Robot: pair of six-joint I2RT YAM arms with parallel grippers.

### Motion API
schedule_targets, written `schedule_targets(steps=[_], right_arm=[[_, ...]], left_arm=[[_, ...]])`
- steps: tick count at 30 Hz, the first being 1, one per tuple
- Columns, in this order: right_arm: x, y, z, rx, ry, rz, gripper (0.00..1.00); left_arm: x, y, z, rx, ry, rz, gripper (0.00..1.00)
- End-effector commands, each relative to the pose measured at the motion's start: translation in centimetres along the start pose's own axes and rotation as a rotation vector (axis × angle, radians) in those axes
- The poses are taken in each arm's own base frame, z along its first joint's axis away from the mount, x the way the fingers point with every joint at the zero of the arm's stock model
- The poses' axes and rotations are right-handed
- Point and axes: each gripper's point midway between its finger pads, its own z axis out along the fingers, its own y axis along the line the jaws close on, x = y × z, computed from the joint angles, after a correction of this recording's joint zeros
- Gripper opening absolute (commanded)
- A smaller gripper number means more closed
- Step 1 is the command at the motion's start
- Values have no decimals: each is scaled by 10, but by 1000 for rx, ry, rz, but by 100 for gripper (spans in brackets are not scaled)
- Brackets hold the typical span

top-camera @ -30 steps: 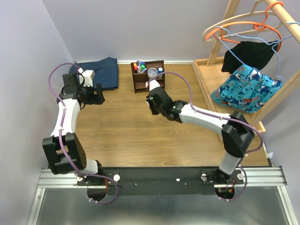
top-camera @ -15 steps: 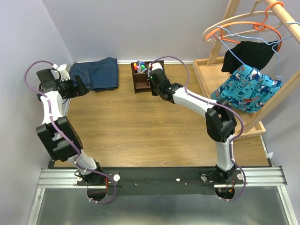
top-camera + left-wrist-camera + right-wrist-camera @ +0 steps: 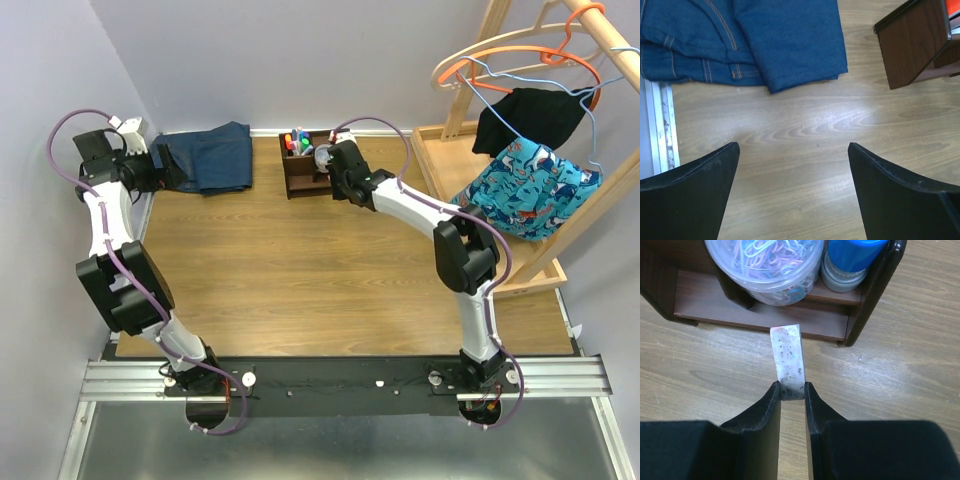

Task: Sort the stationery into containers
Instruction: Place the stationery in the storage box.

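Observation:
My right gripper (image 3: pixel 792 390) is shut on a small beige speckled block (image 3: pixel 788 360) and holds it just in front of the dark brown organiser (image 3: pixel 870 295), pointing at its lowest shelf. On the shelf above sit a clear round tub of coloured clips (image 3: pixel 767 262) and a blue-grey cylinder (image 3: pixel 850 262). In the top view the right gripper (image 3: pixel 338 170) is at the organiser (image 3: pixel 298 178), whose tall section holds markers with coloured caps (image 3: pixel 297 137). My left gripper (image 3: pixel 792 165) is open and empty over bare table near the far left (image 3: pixel 165 170).
Folded blue jeans (image 3: pixel 210 155) lie at the back left, also in the left wrist view (image 3: pixel 765 40). A big light-wood tray (image 3: pixel 445 175) and a hanger rack with clothes (image 3: pixel 530 160) stand at the right. The table's left edge rail (image 3: pixel 662 125) is close to the left gripper.
My right gripper moved from mid-table up to the organiser with the beige block. My left arm swung out to the far left back corner.

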Motion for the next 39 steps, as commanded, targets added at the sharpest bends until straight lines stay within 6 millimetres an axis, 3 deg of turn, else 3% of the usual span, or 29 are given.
schedule_targets(steps=[1,11,27,39], right_arm=[[0,-4,10,-10,21,30,7],[8,-14,28,-9,42,66,7],[-9,-14,49,-1,-3,92,7],[-10,-17,60,28,-26,93,8]], left_arm=[[-20,-6,10,30,-39,6,99],[-21,-16,19,37,-34,-3,99],[-7,-20,23,44,-4,-29,99],[-5,-21,26,52,-5,-41,99]])
